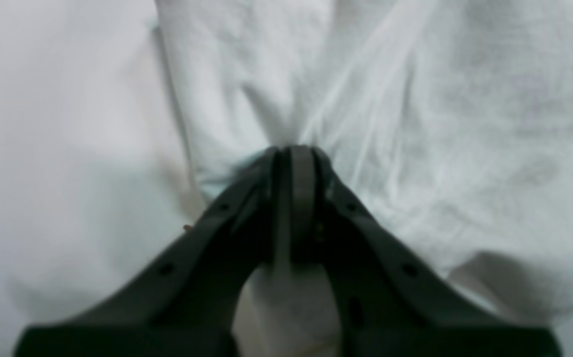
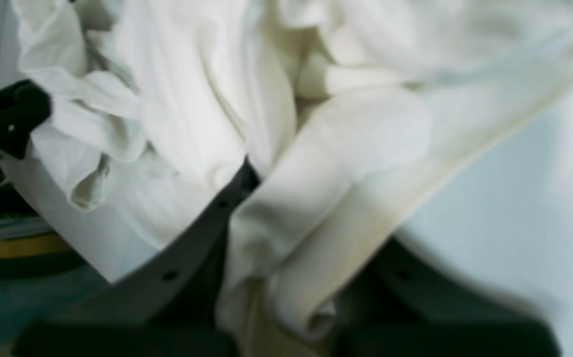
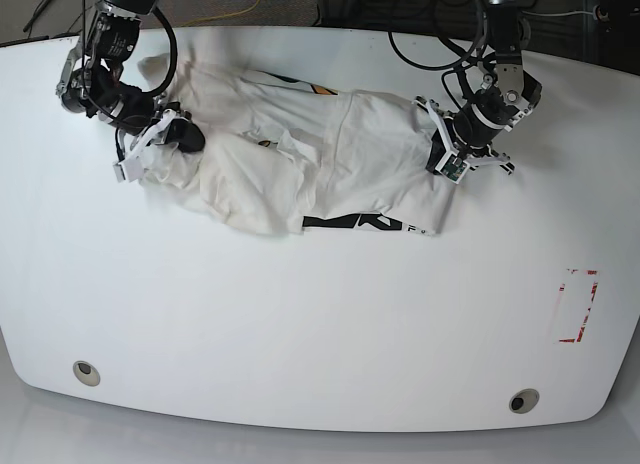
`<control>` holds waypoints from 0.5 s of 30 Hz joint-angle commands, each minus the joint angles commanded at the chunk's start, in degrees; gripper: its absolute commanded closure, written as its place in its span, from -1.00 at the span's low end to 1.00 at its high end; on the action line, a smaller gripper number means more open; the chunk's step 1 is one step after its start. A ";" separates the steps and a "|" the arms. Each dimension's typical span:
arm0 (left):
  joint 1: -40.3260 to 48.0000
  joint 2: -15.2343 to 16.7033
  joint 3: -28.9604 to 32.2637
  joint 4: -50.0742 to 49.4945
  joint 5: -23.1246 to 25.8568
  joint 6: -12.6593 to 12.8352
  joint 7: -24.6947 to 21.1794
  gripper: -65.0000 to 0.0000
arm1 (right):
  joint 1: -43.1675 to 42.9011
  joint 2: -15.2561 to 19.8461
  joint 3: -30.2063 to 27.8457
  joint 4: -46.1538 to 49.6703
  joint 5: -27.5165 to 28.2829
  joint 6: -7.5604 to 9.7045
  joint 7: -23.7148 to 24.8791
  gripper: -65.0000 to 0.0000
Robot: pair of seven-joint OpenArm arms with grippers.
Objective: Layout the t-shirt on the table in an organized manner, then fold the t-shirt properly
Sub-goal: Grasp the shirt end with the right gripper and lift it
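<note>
- Left dark plastic gripper [image 1: 294, 151]: jaws pressed together on a pinch of the off-white cotton t-shirt [image 1: 415, 124]; fine creases fan out from the tips, so the cloth is under tension. Judged purpose: hold one edge fast so the body can be drawn flat
- Right dark plastic gripper [image 2: 266, 183]: a thick roll of the t-shirt [image 2: 177, 124] passes between my fingers and drapes over them; jaws closed on the bunch as far as the blurred wrist view shows. Fabric here is soft, matte, many-layered, deeply folded
- Base view: the t-shirt [image 3: 300, 154] lies crumpled and stretched lengthwise between my two grippers, at the far half of the glossy white table [image 3: 300, 324]; right gripper [image 3: 165, 134] at one end, left gripper [image 3: 450, 149] at the other
- Black lettering shows at the near hem; orange trace at the far edge. Print mostly hidden
- Judgement: layout stage, not flat yet; folding not begun
- Red tape rectangle [image 3: 578, 306] and round metal grommet holes [image 3: 87, 372] lie well apart from the cloth
</note>
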 joint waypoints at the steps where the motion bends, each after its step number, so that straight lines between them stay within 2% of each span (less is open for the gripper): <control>1: 0.00 0.00 0.00 0.00 0.00 0.00 0.00 0.91 | 0.00 0.00 0.00 1.93 0.18 -0.88 -0.53 1.00; 9: -0.18 0.00 0.00 -0.09 0.09 0.00 0.00 0.91 | 0.00 -2.99 -0.53 9.67 0.35 -1.23 -4.04 1.00; 15: -0.26 0.09 0.70 -0.18 0.09 0.00 0.09 0.91 | -0.18 -5.27 -6.15 14.95 0.35 -1.23 -4.57 1.00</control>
